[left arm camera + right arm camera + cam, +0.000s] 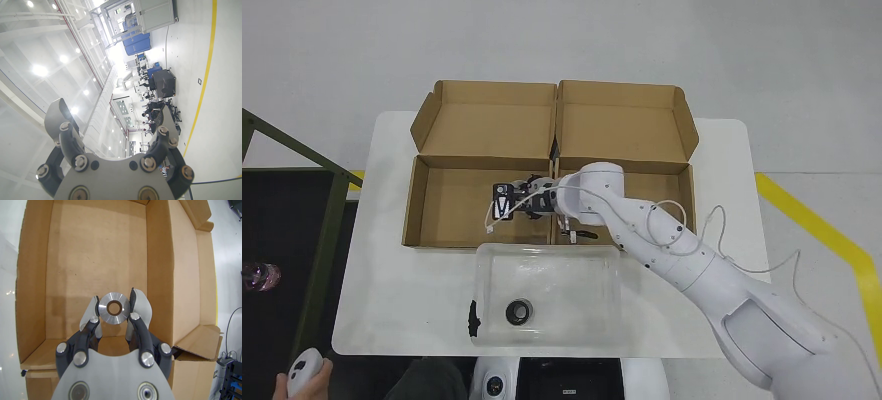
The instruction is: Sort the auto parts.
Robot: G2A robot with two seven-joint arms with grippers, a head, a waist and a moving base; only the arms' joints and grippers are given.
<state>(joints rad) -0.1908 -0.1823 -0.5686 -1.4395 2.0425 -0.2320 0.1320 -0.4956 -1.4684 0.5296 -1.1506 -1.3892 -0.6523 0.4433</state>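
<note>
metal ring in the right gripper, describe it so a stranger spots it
On the white table, find the left cardboard box. Over it the right gripper pinches a shiny silver ring, unlike the black ring lying in the clear bin.

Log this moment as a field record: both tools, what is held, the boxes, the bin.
Right tool: shut on the metal ring, over the floor of the left cardboard box
Left tool: open, holding nothing, pointing up into the room
Right cardboard box: lid open, beside the left one
Clear bin: in front of the boxes; a black ring lies in it
Table: white, carries boxes and bin
</note>
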